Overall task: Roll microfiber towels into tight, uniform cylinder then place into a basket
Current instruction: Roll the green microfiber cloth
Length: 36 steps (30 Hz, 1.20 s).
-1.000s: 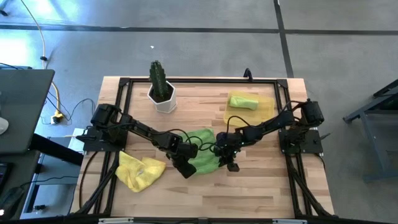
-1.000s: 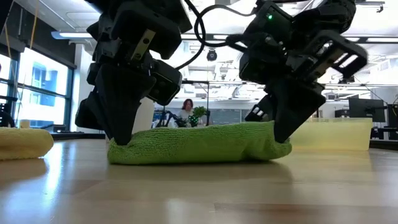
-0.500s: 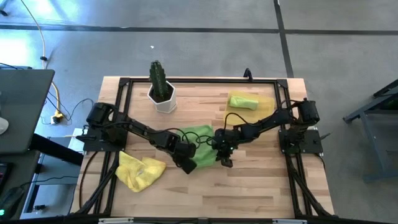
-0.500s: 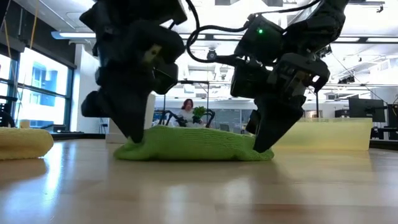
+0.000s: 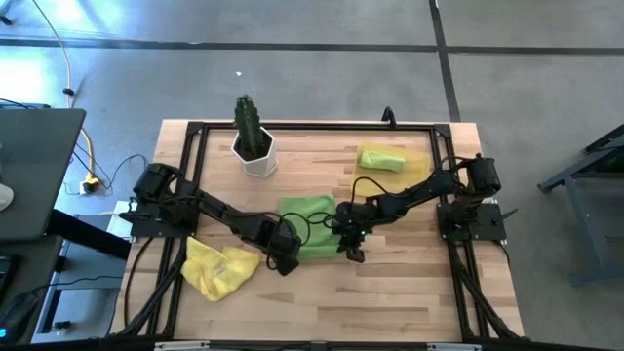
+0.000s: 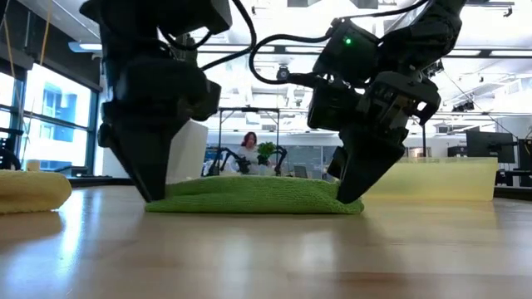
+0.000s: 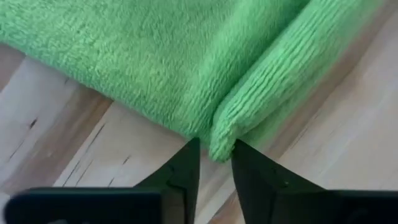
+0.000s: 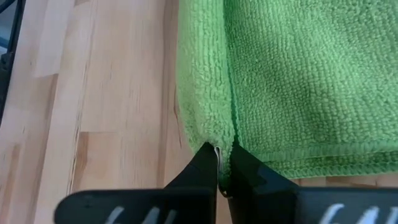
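Towel being worked: a lime green towel (image 5: 305,226) lies flat near the middle of the tabletop, a little toward the front edge, between the two grippers.
Left gripper: the left gripper (image 5: 280,260) is down at the towel's front left corner; the left wrist view shows its fingers (image 7: 181,173) parting at a folded lip of the cloth.
Right gripper: the right gripper (image 5: 351,250) is at the towel's front right corner; the right wrist view shows its fingers (image 8: 205,163) pinching the doubled edge.
Only from above: the basket (image 5: 419,177) sits near the back right corner of the tabletop with a rolled green towel (image 5: 381,158) in it; a crumpled yellow towel (image 5: 219,268) lies at the front left corner; a white pot with a cactus (image 5: 253,136) stands near the back edge, left of centre.
Only from table height: the towel (image 6: 253,196) lies low and flat on the wood, and both grippers press their tips down at its two ends.
Hard to make out: from above the dark grippers cover the towel's front corners, so the fingertips cannot be seen there. At table height the basket (image 6: 453,179) is partly hidden behind the right gripper (image 6: 356,184), and the yellow towel (image 6: 32,190) is cut off at the frame's side.
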Each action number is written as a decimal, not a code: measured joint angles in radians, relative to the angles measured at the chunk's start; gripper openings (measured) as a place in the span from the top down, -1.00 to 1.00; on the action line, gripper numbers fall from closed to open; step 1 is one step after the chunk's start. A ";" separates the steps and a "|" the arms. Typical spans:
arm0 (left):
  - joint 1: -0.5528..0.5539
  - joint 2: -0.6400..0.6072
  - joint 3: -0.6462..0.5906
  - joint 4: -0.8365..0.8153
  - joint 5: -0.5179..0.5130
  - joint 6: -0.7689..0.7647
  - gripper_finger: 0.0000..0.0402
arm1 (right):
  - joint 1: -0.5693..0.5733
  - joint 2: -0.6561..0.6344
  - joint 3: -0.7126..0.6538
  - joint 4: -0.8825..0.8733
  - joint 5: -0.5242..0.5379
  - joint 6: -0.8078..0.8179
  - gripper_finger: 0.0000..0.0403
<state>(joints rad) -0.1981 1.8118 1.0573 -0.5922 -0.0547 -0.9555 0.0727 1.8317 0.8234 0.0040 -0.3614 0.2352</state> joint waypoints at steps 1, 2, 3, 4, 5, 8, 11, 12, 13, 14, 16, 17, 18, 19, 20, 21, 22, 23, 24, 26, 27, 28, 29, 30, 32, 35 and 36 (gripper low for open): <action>-0.005 0.000 0.000 -0.003 -0.002 0.013 0.55 | 0.000 0.000 0.000 0.000 0.000 0.000 1.00; -0.010 0.000 0.005 -0.014 -0.002 0.024 0.51 | 0.000 0.000 0.000 0.000 0.000 0.000 1.00; -0.015 0.000 0.018 -0.041 -0.002 0.036 0.48 | 0.000 0.000 0.000 -0.001 0.000 0.000 1.00; -0.020 0.000 0.037 -0.072 -0.002 0.051 0.45 | 0.000 0.000 -0.001 0.000 0.000 0.000 1.00; -0.025 0.000 0.059 -0.102 -0.002 0.069 0.42 | 0.000 0.000 -0.001 -0.001 0.000 0.000 1.00; -0.041 0.000 0.113 -0.144 -0.002 0.122 0.37 | 0.000 0.001 -0.001 -0.001 0.000 0.000 1.00; -0.065 0.000 0.171 -0.141 -0.003 0.201 0.34 | 0.000 0.001 -0.001 -0.001 0.000 0.000 1.00; -0.077 0.000 0.188 -0.140 -0.012 0.240 0.34 | 0.000 0.002 -0.001 -0.001 0.000 0.000 1.00; -0.089 0.000 0.200 -0.134 -0.036 0.285 0.33 | 0.000 0.002 -0.002 0.001 0.000 0.000 1.00; -0.103 0.000 0.205 -0.114 -0.070 0.328 0.32 | 0.000 0.002 -0.002 0.002 0.000 0.000 1.00; -0.128 0.000 0.204 -0.074 -0.159 0.404 0.31 | 0.000 0.002 -0.002 0.002 0.000 0.000 1.00; -0.138 0.000 0.202 -0.064 -0.201 0.435 0.30 | 0.000 0.002 -0.002 0.003 -0.001 0.000 1.00; -0.145 0.000 0.201 -0.062 -0.230 0.450 0.29 | 0.000 0.002 -0.002 0.003 -0.002 0.000 1.00; -0.147 0.000 0.201 -0.064 -0.245 0.450 0.28 | 0.000 0.002 -0.002 0.003 -0.003 0.000 1.00; -0.146 0.000 0.201 -0.064 -0.248 0.445 0.26 | 0.000 0.002 -0.002 0.003 -0.004 0.000 1.00; -0.145 0.000 0.201 -0.063 -0.248 0.441 0.25 | 0.000 0.002 -0.003 0.003 -0.004 0.000 1.00; -0.145 0.000 0.201 -0.064 -0.241 0.439 0.24 | 0.000 0.002 -0.003 0.003 -0.005 0.000 1.00; -0.148 0.000 0.201 -0.065 -0.227 0.440 0.23 | 0.000 0.002 -0.003 0.004 -0.005 0.000 1.00; -0.154 0.000 0.201 -0.069 -0.221 0.445 0.23 | 0.000 0.002 -0.003 0.004 -0.005 0.000 1.00; -0.172 0.000 0.201 -0.080 -0.197 0.457 0.22 | 0.000 0.002 -0.003 0.004 -0.005 0.000 1.00; -0.183 0.000 0.201 -0.084 -0.188 0.468 0.22 | 0.000 0.002 -0.003 0.004 -0.006 0.000 1.00; -0.194 0.000 0.201 -0.090 -0.187 0.475 0.22 | 0.000 0.002 -0.003 0.004 -0.006 0.000 1.00; -0.203 0.000 0.201 -0.097 -0.188 0.479 0.22 | 0.000 0.002 -0.003 0.004 -0.006 0.000 1.00; -0.213 0.000 0.201 -0.099 -0.191 0.488 0.22 | 0.000 0.002 -0.003 0.004 -0.006 0.000 1.00; -0.228 0.000 0.201 -0.098 -0.209 0.513 0.22 | 0.000 0.002 -0.003 0.005 -0.006 0.000 1.00; -0.253 0.000 0.217 -0.117 -0.248 0.533 0.22 | 0.000 0.002 -0.003 0.006 -0.008 0.000 1.00; -0.260 0.000 0.230 -0.132 -0.259 0.543 0.22 | 0.000 0.002 -0.003 0.006 -0.008 0.000 1.00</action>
<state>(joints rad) -0.4579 1.8122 1.2871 -0.7241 -0.3140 -0.4129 0.0723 1.8336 0.8203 0.0097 -0.3695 0.2348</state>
